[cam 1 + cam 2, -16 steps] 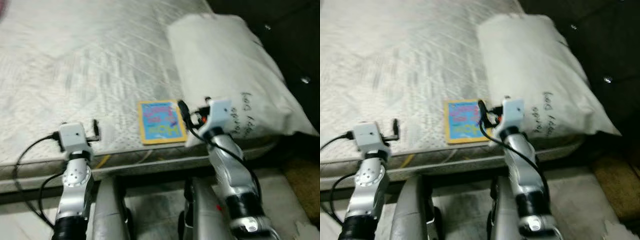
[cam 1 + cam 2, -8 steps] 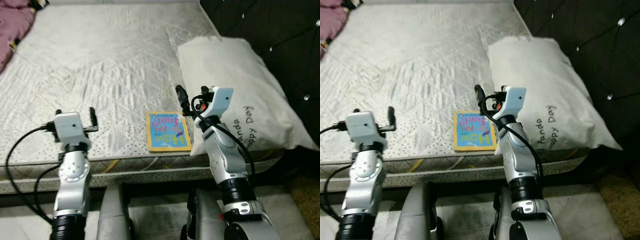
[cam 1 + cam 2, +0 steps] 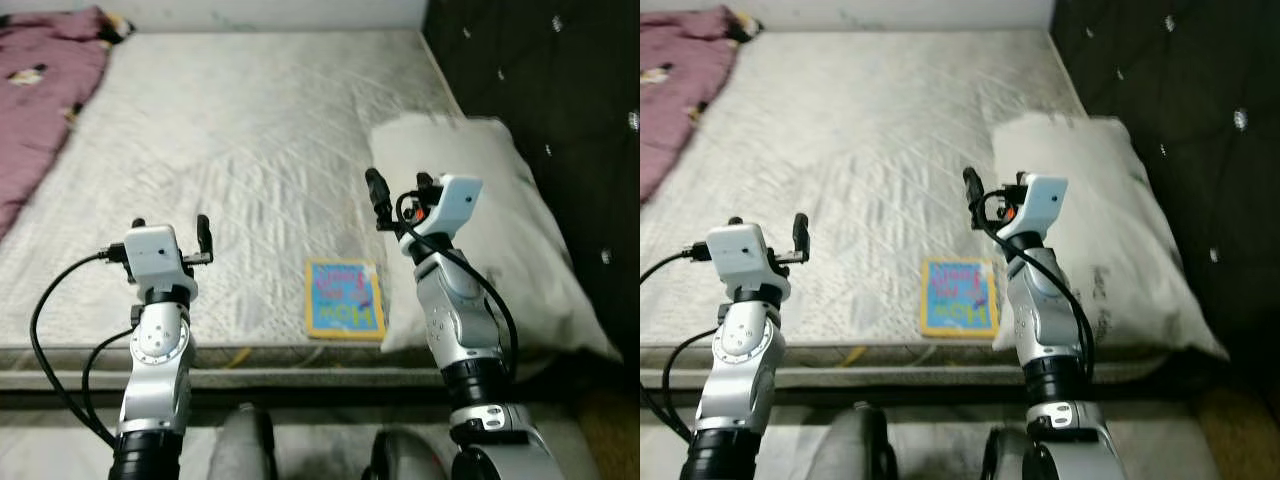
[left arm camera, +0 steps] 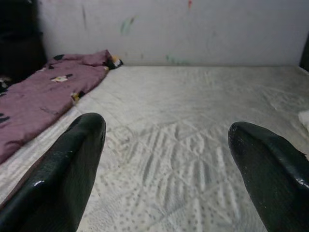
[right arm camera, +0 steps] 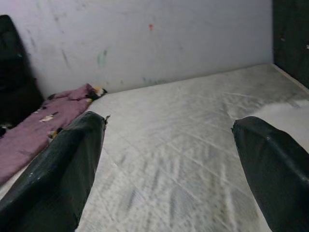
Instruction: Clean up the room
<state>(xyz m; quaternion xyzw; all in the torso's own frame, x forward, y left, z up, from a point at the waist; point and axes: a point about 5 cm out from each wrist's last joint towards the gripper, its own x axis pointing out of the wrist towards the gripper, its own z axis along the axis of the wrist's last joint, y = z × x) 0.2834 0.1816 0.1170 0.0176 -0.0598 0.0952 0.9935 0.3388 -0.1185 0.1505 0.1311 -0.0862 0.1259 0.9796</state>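
hovering over the near edge of the mattress, the right gripper has its fingers spread wide and empty, held level and pointing out across the bed rather than down. the left gripper is raised the same way, wide and holding nothing, well apart from it on the other side.

just below the right gripper and a little toward the middle, a small book lies flat near the mattress edge, its right side touching or just next to the pillow. beyond that, a purple blanket is bunched at the far left corner against the wall.

the book looks like the likely thing to tidy, though that is a guess. it lies flat on soft fabric, so fingers coming straight down may press into the mattress and slide off the cover instead of getting under it. a sideways nudge could push it off the edge onto the floor, or under the pillow. the right arm also stands close to the pillow and could drag it along.
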